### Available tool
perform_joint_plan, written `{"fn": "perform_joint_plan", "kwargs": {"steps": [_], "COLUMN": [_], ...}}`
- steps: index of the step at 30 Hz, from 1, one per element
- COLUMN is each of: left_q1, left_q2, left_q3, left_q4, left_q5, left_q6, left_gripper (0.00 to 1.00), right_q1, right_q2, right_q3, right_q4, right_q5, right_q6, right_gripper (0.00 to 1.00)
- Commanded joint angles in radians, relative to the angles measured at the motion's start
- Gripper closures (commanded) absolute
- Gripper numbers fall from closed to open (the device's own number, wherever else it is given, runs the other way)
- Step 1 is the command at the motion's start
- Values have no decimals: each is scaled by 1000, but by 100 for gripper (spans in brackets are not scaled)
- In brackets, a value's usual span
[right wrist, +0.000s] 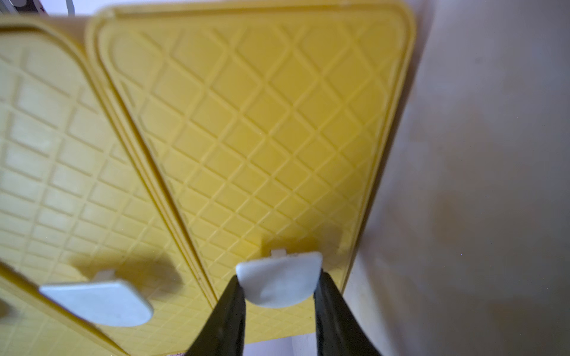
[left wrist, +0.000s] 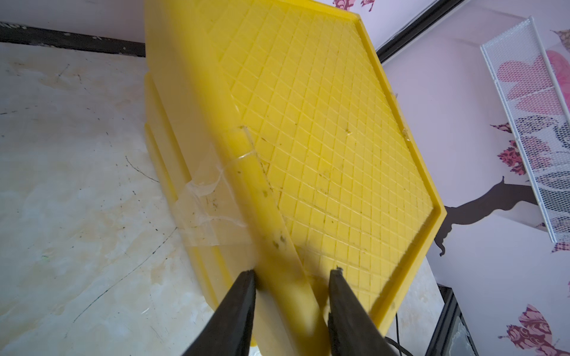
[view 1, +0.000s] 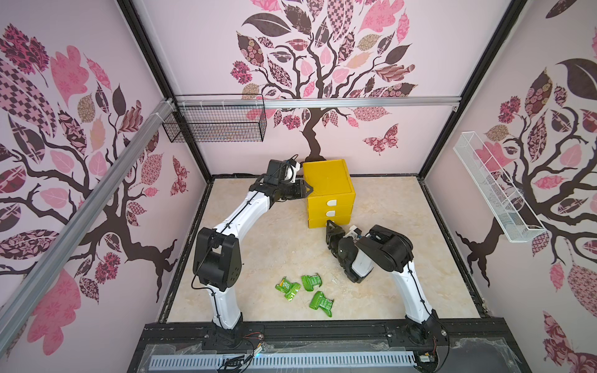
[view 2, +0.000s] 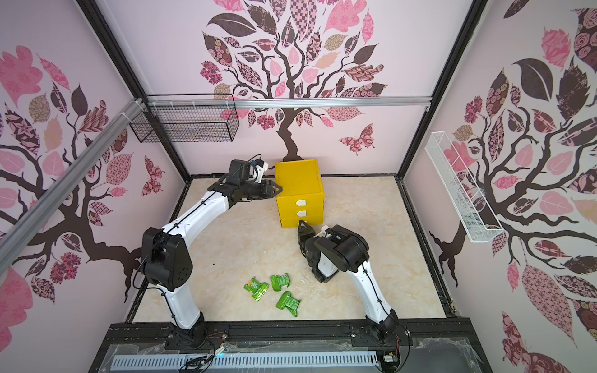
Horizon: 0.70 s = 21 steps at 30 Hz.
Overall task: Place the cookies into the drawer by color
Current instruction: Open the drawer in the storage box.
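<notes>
Plastic drawer (view 1: 326,177), shiny foil cookies (view 1: 310,281)

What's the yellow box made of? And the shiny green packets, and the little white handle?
The yellow box looks like hard plastic: slightly shiny, with a moulded diamond grid. The green packets look like thin foil or plastic film: crinkly, shiny, crimped ends. The white handle looks like smooth matte plastic.

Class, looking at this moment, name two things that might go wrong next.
1. The right pincer grips only the small white tab of the bottom drawer; a pull may slip off it.
2. The left pincer clamps just the top rim of the yellow chest; if that hold slips, the chest may slide toward the green cookies in front.
</notes>
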Motion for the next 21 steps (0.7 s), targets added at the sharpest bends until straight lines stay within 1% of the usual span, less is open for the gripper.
{"fn": "perform_joint_plan", "kwargs": {"steps": [1, 8, 15, 21], "left_q1": [-8, -9, -10, -10], "left_q2": [39, 39, 35, 35], "left_q3": [-40, -40, -43, -45], "left_q4": [-130, -130, -127, -125], "left_q5": [12, 12, 12, 12], "left_q6": [18, 15, 12, 11], "left_gripper": [58, 58, 58, 58], "right_q1": [21, 90, 144, 214], "right_q2": [-15, -54, -96, -119], "right_q3": [-83, -176, -230, -287], "right_q4": [-76, -76, -76, -76], "right_q5": [49, 110, 132, 179], "right_q6": [24, 87, 110, 163], "right_gripper": [68, 68, 69, 69]}}
